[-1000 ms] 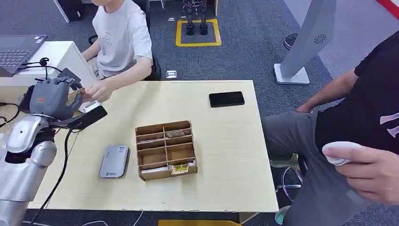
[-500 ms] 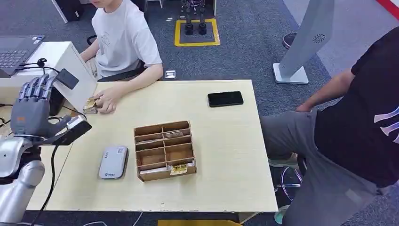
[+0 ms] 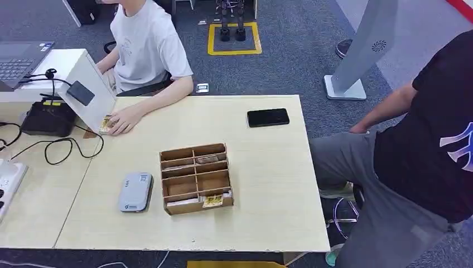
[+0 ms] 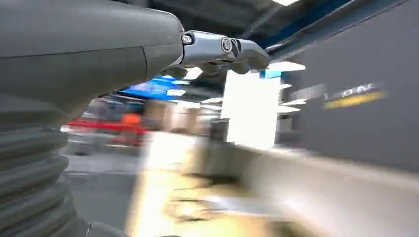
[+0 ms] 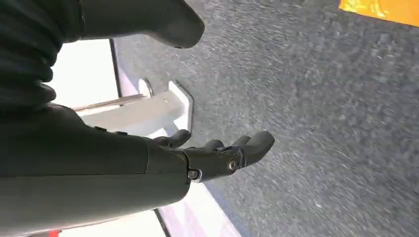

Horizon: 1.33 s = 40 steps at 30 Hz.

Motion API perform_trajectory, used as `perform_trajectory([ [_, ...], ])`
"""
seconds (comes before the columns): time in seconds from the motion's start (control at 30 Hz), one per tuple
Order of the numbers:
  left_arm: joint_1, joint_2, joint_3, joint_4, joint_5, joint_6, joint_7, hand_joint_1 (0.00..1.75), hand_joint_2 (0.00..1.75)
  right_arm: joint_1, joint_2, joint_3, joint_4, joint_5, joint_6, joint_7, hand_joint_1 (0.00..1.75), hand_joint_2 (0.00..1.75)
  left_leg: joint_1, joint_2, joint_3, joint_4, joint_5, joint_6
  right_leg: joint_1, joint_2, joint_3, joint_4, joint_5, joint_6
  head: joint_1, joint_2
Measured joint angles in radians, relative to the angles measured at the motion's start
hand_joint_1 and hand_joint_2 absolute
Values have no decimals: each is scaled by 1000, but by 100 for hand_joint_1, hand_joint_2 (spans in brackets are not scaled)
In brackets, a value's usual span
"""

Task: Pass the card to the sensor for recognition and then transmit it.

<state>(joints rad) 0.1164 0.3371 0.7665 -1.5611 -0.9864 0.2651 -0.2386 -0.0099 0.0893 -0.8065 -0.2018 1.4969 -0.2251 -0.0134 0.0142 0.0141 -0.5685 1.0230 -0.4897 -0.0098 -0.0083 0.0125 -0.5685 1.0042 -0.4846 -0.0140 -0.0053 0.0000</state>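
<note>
The left hand (image 4: 217, 49) holds nothing, its fingers (image 4: 247, 49) loosely extended; beyond them the left wrist view is a blur. The right hand (image 5: 217, 153) is likewise empty, fingers (image 5: 257, 140) apart over grey carpet (image 5: 321, 123). The card (image 3: 106, 124) lies well away from both, under a seated person's hand (image 3: 124, 119) at the table (image 3: 268, 167) edge, near the card reader (image 3: 135, 191). The handover looks done; any next move calls for reaching to the cardboard organizer (image 3: 196, 177) for another card.
</note>
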Motion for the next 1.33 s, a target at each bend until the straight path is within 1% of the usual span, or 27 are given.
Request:
perform_trajectory([
  [0.03, -10, -29, 106, 51, -57, 4, -37, 0, 175, 1, 1, -3, 1, -3, -2, -6, 0, 175, 0, 2, 2, 0, -1, -2, 0, 3, 0, 0, 0, 0, 0, 0],
  [0.07, -20, -51, 202, 106, -103, 12, -65, 0, 175, 3, 2, -5, 1, -4, -2, -8, 0, 175, 0, 3, 2, 0, -1, -1, 0, 4, 0, 0, 0, -1, -4, 0],
  [0.1, -32, -78, 283, 157, -135, 23, -61, 0, 175, 3, 2, -9, 1, -7, -3, -14, 0, 175, 0, 2, 2, 0, -1, -1, 0, 2, 0, 0, -1, -1, -4, 0],
  [0.17, -63, -141, 411, 251, -178, 40, 5, 0, 175, -1, 3, -11, 2, -9, -6, -23, 0, 175, -1, -1, 1, 0, -1, -1, -1, -2, 1, 0, -2, 0, -3, 0],
  [0.23, -85, -203, 526, 353, -142, 55, 115, 0, 175, -4, 5, -15, 2, -9, -8, -26, 0, 175, -1, -2, 2, 0, -1, -1, -1, -2, 2, 0, -2, 1, -3, 0],
  [0.27, -90, -237, 565, 396, -121, 61, 166, 0, 175, -6, 6, -17, 3, -9, -10, -26, 0, 175, -2, -3, 2, 0, -1, -1, -2, -3, 2, -1, -2, 1, -3, 0],
  [0.3, -96, -264, 593, 438, -113, 80, 200, 0, 175, -7, 6, -18, 3, -10, -11, -27, 0, 175, -2, -7, 1, 1, -2, 0, -2, -7, 3, -1, -3, 2, -3, 0],
  [0.33, -109, -302, 627, 498, -122, 126, 238, 0, 175, -7, 6, -21, 3, -10, -13, -26, 0, 175, -4, -10, 2, 1, -1, 2, -4, -10, 4, -1, -3, 3, -1, 0],
  [0.37, -116, -329, 654, 546, -136, 160, 277, 0, 175, -8, 6, -24, 3, -10, -14, -24, 0, 175, -6, -11, 2, 1, -2, 5, -5, -11, 4, -1, -4, 5, -2, 0],
  [0.4, -118, -349, 673, 590, -145, 188, 311, 0, 175, -9, 6, -26, 3, -10, -15, -21, 0, 175, -6, -11, 2, 1, -2, 5, -5, -11, 5, -1, -4, 5, -2, 0],
  [0.43, -123, -377, 691, 641, -129, 217, 336, 0, 175, -10, 6, -27, 3, -13, -18, -16, 0, 175, -5, -11, 2, 2, -2, 5, -5, -12, 6, -1, -4, 5, -2, 0],
  [0.47, -129, -406, 706, 690, -101, 246, 345, 0, 175, -10, 6, -28, 3, -16, -19, -14, 0, 175, -6, -12, 2, 3, -2, 5, -5, -12, 6, -1, -4, 5, -1, 0],
  [0.53, -141, -439, 725, 772, -63, 285, 348, 0, 175, -11, 6, -37, 3, -30, -21, -11, 0, 175, -6, -12, 2, 3, -2, 6, -5, -13, 6, -1, -4, 7, 0, 0],
  [0.57, -145, -450, 728, 812, -62, 296, 347, 0, 175, -12, 6, -43, 3, -38, -22, -7, 0, 175, -6, -12, 2, 3, -2, 6, -5, -13, 6, -1, -4, 7, 0, 0],
  [0.6, -150, -459, 728, 851, -68, 306, 338, 0, 175, -13, 6, -52, 3, -48, -24, -6, 0, 175, -6, -12, 2, 3, -2, 6, -6, -13, 6, -1, -4, 7, 0, 0],
  [0.67, -161, -473, 728, 933, -76, 329, 293, 0, 175, -14, 6, -68, 2, -69, -32, -8, 0, 175, -6, -12, 2, 4, -2, 6, -6, -13, 6, -1, -3, 8, 0, 0],
  [0.77, -179, -477, 729, 1022, -27, 344, 215, 0, 175, -17, 4, -86, -2, -75, -39, -56, 0, 175, -5, -12, 2, 4, -2, 6, -6, -13, 7, -1, -3, 8, 0, 0],
  [0.8, -184, -476, 730, 1041, -16, 344, 200, 0, 175, -18, 1, -86, -2, -72, -39, -70, 0, 175, -5, -12, 2, 4, -2, 6, -5, -12, 7, -1, -3, 8, -1, 0],
  [0.9, -194, -471, 731, 1087, -2, 344, 182, 0, 175, -24, -5, -93, -3, -67, -39, -92, 0, 175, -5, -12, 3, 4, -2, 6, -5, -13, 6, -1, -3, 8, 0, 0],
  [0.97, -194, -466, 721, 1107, 23, 341, 149, 0, 175, -23, -10, -89, -8, -72, -45, -125, 0, 175, -4, -12, 3, 4, -2, 6, -5, -12, 6, -1, -3, 8, 0, 0],
  [1.17, -188, -450, 634, 1136, 109, 297, 143, 0, 175, -16, -19, -39, -21, -186, -33, -129, 0, 175, -4, -12, 3, 3, -2, 6, -5, -12, 6, -1, -3, 8, -1, 0],
  [1.2, -185, -448, 614, 1138, 125, 287, 143, 0, 0, -13, -21, -27, -24, -210, -28, -125, 0, 175, -4, -12, 3, 3, -2, 6, -5, -12, 6, -1, -3, 8, 0, 0],
  [1.33, -172, -439, 529, 1146, 184, 249, 147, 0, 0, -1, -26, 22, -35, -296, -12, -117, 0, 175, -5, -12, 2, 3, -2, 6, -5, -12, 6, -1, -3, 8, 0, 0],
])
